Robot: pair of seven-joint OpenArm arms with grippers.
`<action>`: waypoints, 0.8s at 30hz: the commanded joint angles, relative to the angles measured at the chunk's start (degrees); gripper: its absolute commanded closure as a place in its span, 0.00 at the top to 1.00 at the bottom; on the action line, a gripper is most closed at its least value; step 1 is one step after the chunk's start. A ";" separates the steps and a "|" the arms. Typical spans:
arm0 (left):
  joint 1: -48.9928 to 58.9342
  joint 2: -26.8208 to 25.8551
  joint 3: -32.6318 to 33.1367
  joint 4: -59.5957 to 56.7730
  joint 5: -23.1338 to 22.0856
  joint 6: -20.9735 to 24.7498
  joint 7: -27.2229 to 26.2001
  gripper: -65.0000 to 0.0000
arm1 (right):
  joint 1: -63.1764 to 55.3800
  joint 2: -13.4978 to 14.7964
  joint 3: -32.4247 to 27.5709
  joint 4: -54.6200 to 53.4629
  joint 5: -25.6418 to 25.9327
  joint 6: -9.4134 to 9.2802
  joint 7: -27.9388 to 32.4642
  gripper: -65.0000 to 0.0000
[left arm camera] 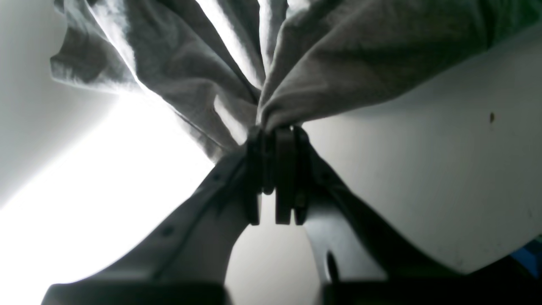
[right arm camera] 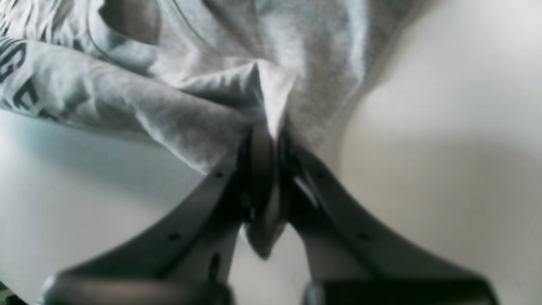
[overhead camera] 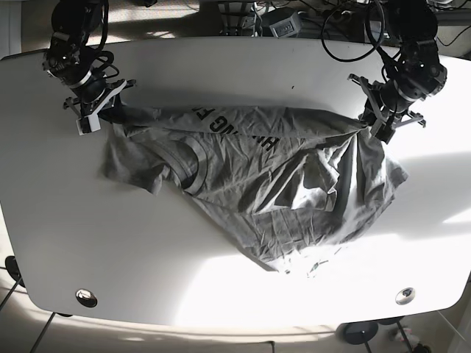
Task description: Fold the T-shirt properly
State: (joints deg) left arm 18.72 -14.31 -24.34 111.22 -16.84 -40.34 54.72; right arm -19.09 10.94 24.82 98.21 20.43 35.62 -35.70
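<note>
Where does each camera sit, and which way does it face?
Left wrist: behind the left gripper, facing along its fingers, shut on the crumpled grey cotton T-shirt.
Right wrist: behind the right gripper, also pinching shirt cloth.
Base: overhead, looking down on the white table, both arms at the far edge.
Every view shares the shirt.

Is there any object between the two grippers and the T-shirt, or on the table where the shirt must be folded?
Nothing visible is in the way. The left gripper and the right gripper are both already shut on the T-shirt. The table around the shirt shows no other object.
</note>
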 commanded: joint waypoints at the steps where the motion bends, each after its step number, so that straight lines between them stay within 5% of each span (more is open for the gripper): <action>1: 1.02 -0.77 -2.34 1.18 -0.43 0.34 -0.61 0.00 | -0.91 0.53 0.28 1.08 1.07 0.21 1.64 0.03; 8: 1.81 -0.77 -4.54 1.18 -0.17 0.34 0.62 0.00 | -1.35 0.36 0.28 1.35 1.16 0.21 1.64 0.04; 12: 1.46 -0.77 -4.72 1.09 -0.26 0.34 4.58 0.28 | -1.35 0.36 0.28 1.43 1.16 0.21 1.64 0.06; 16: 1.46 -0.68 -5.51 1.18 -0.43 0.34 4.67 0.34 | -1.35 -1.23 0.81 1.43 1.16 0.21 1.64 0.40; 18: 1.28 0.37 -10.87 2.93 -0.87 0.34 4.58 0.34 | -1.35 -2.63 3.62 1.43 1.16 0.21 1.64 0.61; 21: -4.00 2.04 -21.42 2.50 -5.44 0.34 4.23 0.35 | -1.08 -3.07 4.41 1.35 1.16 0.21 1.64 0.64; 24: -8.92 2.04 -23.09 0.82 -6.76 0.34 4.23 0.39 | -1.00 -3.07 4.41 1.35 1.16 0.21 1.64 0.64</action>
State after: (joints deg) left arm 9.56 -11.68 -47.18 111.35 -22.72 -40.07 59.99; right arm -20.25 7.18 28.84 98.32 20.86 35.64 -35.55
